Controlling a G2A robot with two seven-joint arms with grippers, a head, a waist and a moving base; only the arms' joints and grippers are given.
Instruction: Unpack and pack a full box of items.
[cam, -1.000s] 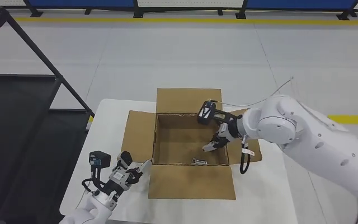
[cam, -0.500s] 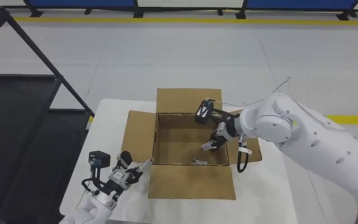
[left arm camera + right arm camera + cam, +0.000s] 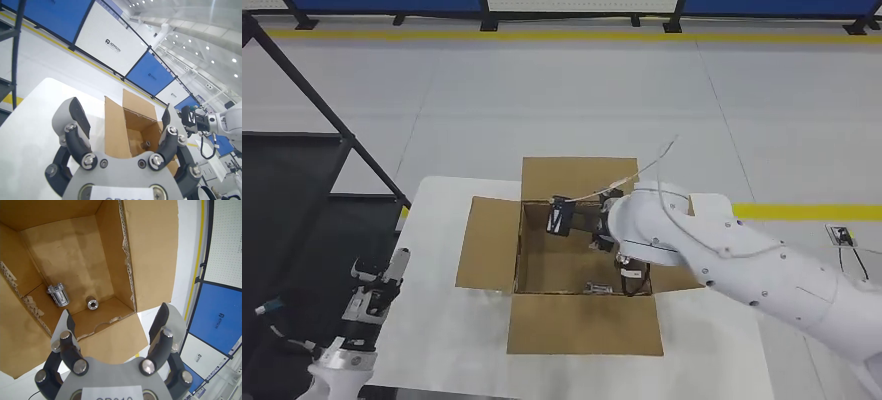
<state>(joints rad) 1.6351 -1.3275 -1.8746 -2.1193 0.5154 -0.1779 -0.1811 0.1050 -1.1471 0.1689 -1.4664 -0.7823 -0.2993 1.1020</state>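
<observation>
An open cardboard box [image 3: 542, 250] stands in the middle of the white table [image 3: 442, 320], flaps spread. On its floor lie a flanged metal part [image 3: 58, 295] and a small metal cylinder [image 3: 92, 302]. My right gripper [image 3: 116, 311] hangs open and empty above the box's corner, and the right arm [image 3: 672, 230] stretches across the box's opening. My left gripper [image 3: 121, 108] is open and empty, held well away from the box [image 3: 132, 117] at the table's left edge, seen in the top view as the left gripper [image 3: 380, 270]. One metal part [image 3: 599, 289] shows by the front wall.
A dark metal rack [image 3: 302, 230] stands left of the table. Loose cables [image 3: 652, 165] arch from the right arm above the box's back flap. The table around the box is bare white surface.
The right arm swung left across the box, its wrist now over the box's right half. The left arm pulled back from the table's front to its left edge.
</observation>
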